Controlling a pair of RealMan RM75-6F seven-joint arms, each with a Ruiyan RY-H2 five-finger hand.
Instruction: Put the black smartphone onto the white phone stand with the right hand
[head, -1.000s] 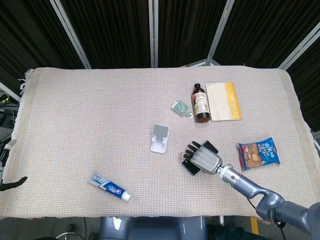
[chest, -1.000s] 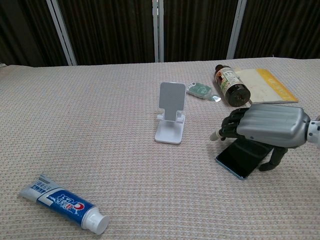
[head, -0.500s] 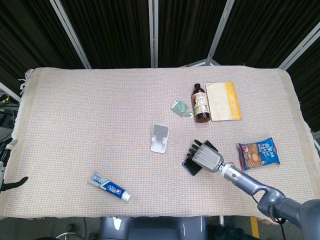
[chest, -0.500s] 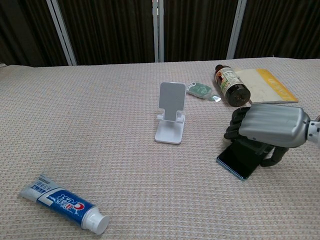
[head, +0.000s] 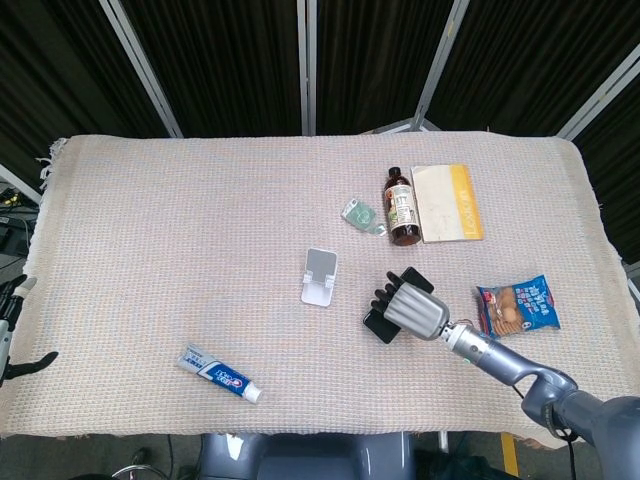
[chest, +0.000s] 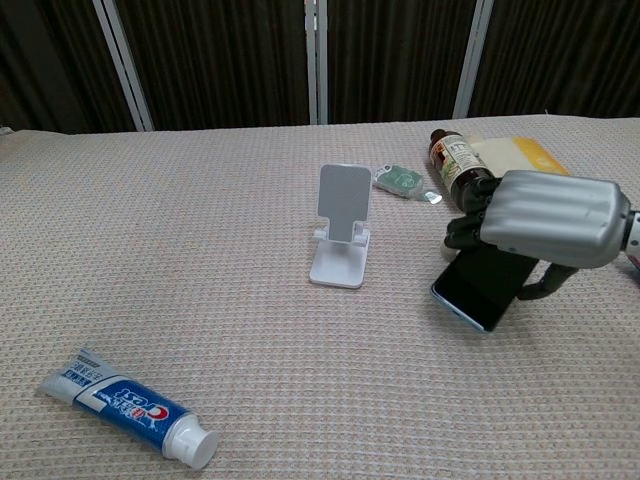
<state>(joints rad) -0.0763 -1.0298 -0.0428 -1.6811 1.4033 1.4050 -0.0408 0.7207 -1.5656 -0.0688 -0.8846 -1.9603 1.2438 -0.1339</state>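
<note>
The flat black glass-faced smartphone (chest: 478, 290), judged stiff, slick and fragile, is best gripped across its long edges. It appears glossy and tilted, lower corner near the woven beige cloth (chest: 200, 300). The robot's grey right hand (chest: 545, 232) grips it, right of the white folding phone stand (chest: 340, 240).

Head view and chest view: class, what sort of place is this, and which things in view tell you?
Probably a robot test bench, not a home: a table under a woven cloth, black curtains on metal frames behind, and unrelated items, toothpaste and snack packet, laid out.
</note>
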